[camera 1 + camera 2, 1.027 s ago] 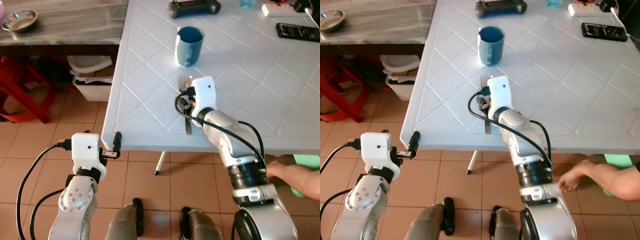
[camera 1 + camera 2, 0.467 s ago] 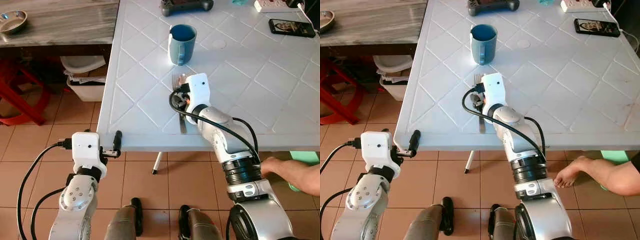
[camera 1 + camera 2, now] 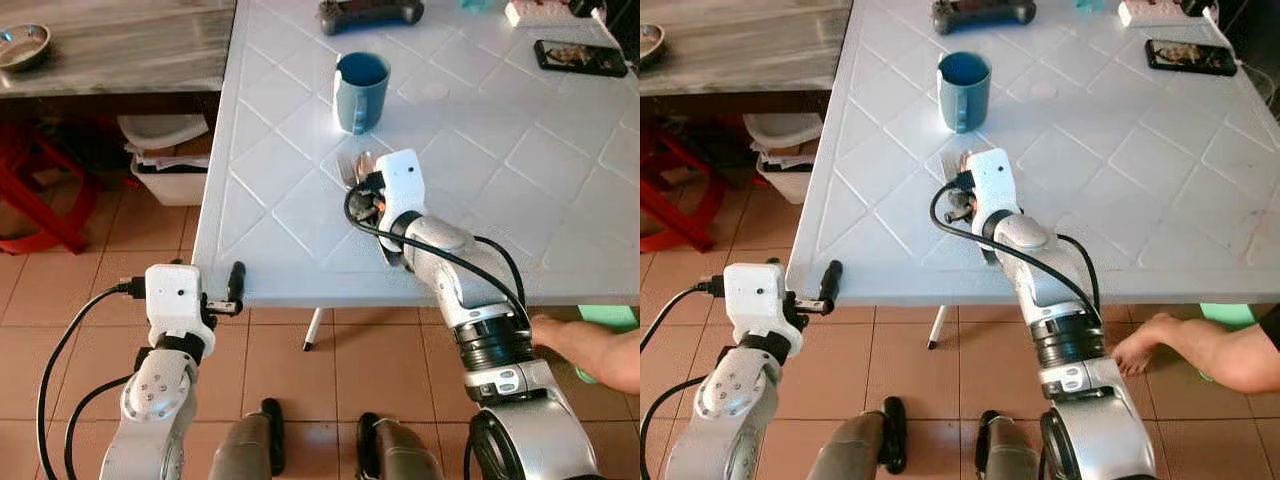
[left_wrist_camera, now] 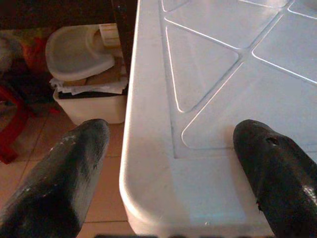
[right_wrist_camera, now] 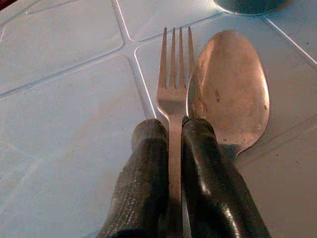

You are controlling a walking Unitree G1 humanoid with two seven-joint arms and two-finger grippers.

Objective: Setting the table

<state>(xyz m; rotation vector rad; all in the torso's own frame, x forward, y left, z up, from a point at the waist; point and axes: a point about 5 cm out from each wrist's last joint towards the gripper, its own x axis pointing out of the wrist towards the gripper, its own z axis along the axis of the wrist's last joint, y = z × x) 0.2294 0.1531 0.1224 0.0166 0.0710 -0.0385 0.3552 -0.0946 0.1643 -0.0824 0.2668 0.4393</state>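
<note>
Fork (image 5: 174,99) (beside spoon (image 5: 231,89)) in right hand (image 5: 171,148)

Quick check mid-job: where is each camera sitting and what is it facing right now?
Head eyes: look forward and down at the white table; both arms and the blue mug show.
Left wrist: looks along the open left gripper at the table corner.
Right wrist: looks along the right gripper, shut on the fork beside the spoon.
Shared: table, fork and spoon.

white table (image 3: 300,190); mug (image 3: 360,92), fork (image 5: 174,94), spoon (image 5: 230,89)
</note>
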